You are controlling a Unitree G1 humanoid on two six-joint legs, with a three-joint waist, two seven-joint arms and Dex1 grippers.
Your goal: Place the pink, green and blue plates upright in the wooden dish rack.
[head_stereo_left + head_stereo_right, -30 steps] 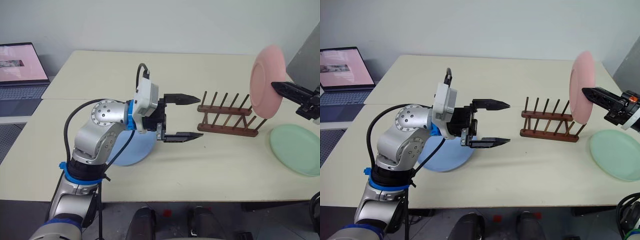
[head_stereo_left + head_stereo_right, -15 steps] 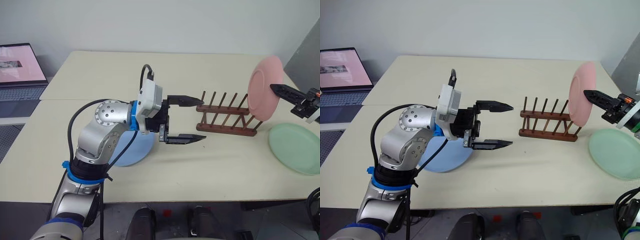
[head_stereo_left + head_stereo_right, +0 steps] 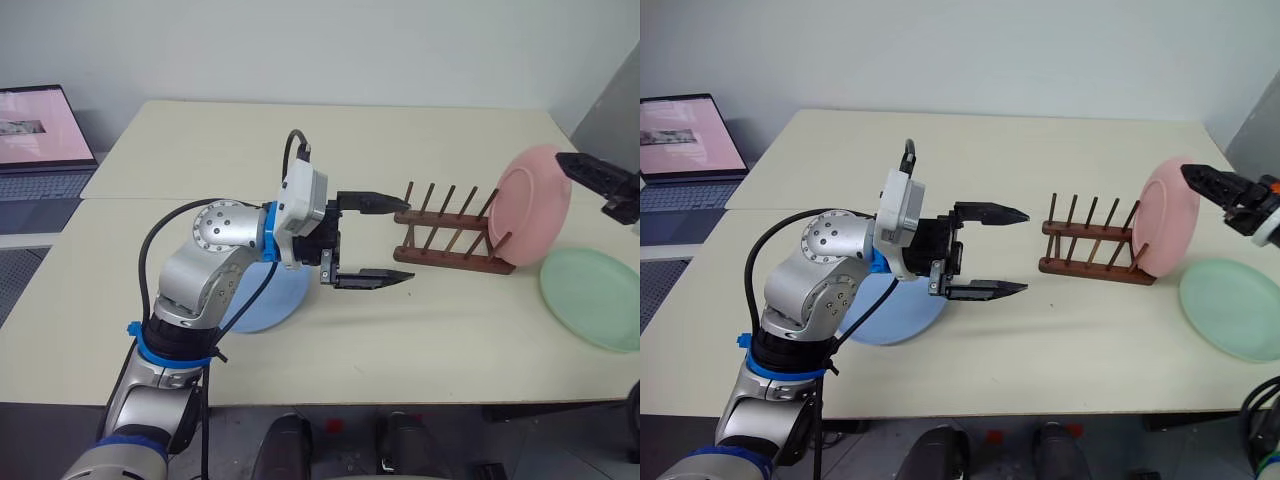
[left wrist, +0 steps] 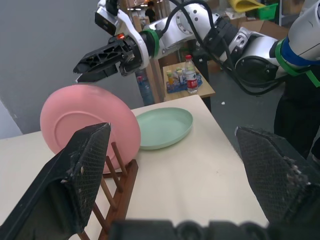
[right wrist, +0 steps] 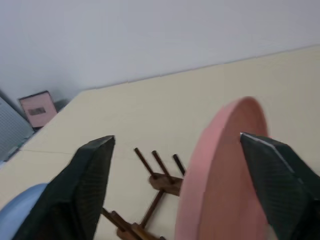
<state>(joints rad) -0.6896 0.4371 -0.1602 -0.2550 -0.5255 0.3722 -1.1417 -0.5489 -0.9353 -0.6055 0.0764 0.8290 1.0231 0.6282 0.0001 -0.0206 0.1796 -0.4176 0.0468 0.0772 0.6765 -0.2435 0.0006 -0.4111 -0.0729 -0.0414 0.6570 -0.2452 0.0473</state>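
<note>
Blue plate (image 3: 265,300) half hidden under left arm; both tools (image 3: 372,240) (image 4: 95,62) gape empty.

The left arm bends across the front, its wrist turned so the left gripper (image 3: 372,240) points level toward the robot's right, jaws spread wide with nothing between them. The right gripper (image 4: 87,66) reaches in from the right side, level, jaws parted and gripping nothing.

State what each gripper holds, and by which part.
Nothing. The left gripper is open and empty; the right gripper is open, clear of the pink plate in the wooden rack.
</note>
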